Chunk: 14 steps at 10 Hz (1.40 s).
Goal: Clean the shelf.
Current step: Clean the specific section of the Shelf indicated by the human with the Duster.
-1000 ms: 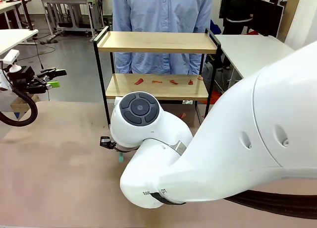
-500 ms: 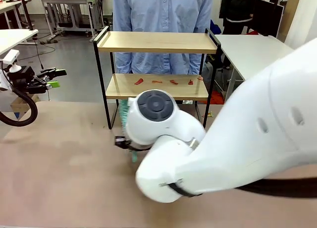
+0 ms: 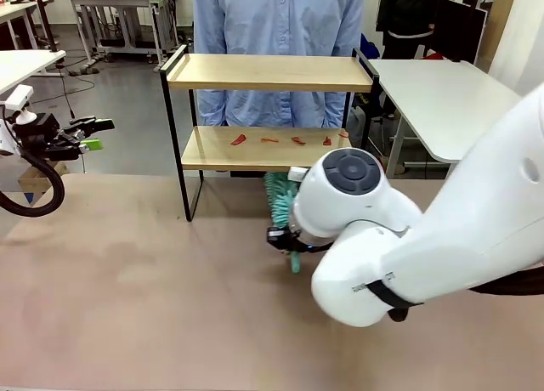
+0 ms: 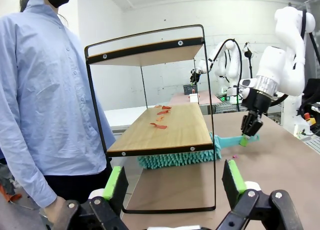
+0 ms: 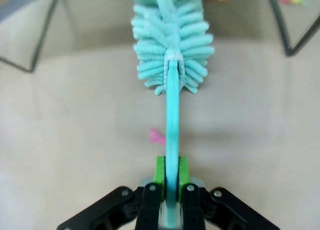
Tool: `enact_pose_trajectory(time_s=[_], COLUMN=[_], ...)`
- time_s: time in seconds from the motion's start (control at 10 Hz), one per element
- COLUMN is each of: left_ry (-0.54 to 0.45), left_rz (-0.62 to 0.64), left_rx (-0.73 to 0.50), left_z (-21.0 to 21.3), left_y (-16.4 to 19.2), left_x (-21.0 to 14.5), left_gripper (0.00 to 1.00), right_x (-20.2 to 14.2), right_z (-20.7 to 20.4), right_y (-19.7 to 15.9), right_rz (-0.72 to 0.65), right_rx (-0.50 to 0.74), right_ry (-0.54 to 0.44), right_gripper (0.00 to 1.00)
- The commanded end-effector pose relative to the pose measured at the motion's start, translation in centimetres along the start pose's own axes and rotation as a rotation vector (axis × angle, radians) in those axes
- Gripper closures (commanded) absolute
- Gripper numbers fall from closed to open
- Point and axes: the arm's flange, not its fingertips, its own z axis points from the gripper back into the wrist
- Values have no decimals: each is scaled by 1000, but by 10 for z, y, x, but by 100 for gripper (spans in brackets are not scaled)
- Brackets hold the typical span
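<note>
We are looking across the brown surface (image 3: 127, 280) at the shelf (image 3: 268, 72), which is standing at its far edge, directly in front of a person in a light blue shirt (image 3: 276, 17). Several small red scraps (image 3: 240, 139) are lying in a row on the lower wooden board, while the upper board is sitting bare. A white table (image 3: 433, 89) is standing just beside the shelf on the right. A pink scrap (image 5: 156, 136) is lying on the surface near the duster's handle. The right arm's bulky white joint (image 3: 348, 195) is blocking our front view of the shelf's lower right leg.

The right pincer (image 5: 168, 190) is clamping its green pads tightly around the thin handle of a teal microfibre duster (image 5: 170, 35). From the left wrist view, the duster's fluffy head is reaching in just under the lower board's front edge, between the black legs; we cannot tell whether it is touching the board.

The left pincer (image 4: 173, 180) is hanging well off to the left of the shelf, its jaws spread wide and holding nothing.
</note>
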Motion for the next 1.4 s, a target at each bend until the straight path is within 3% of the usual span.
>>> enact_pose_trajectory(time_s=[0.0,0.3,0.4,0.5,0.6,0.8,1.0,1.3], left_ry=[11,11,11,11,11,11,11,11], left_rz=[-15,-15,-15,-15,-15,-15,-15,-15], left_rx=[-8,-8,-8,-8,-8,-8,-8,-8], left_z=[-1,-1,-1,-1,-1,-1,-1,-1], left_y=[-2,-2,-2,-2,-2,-2,-2,-2], left_x=[2,2,2,2,2,2,2,2], left_gripper=[0,0,0,0,0,0,0,0], right_x=[-4,9,9,3,33,33,32,43], right_z=[75,94,106,112,21,21,47,101], right_y=[-51,-96,-99,-79,-64,-64,-60,-88], right_rz=[-4,54,90,143,40,40,135,286], right_rx=[-23,-78,-66,43,-70,-70,19,193], right_ry=[-18,-22,-60,-90,-38,-38,-29,35], right_gripper=[87,87,87,87,87,87,87,87])
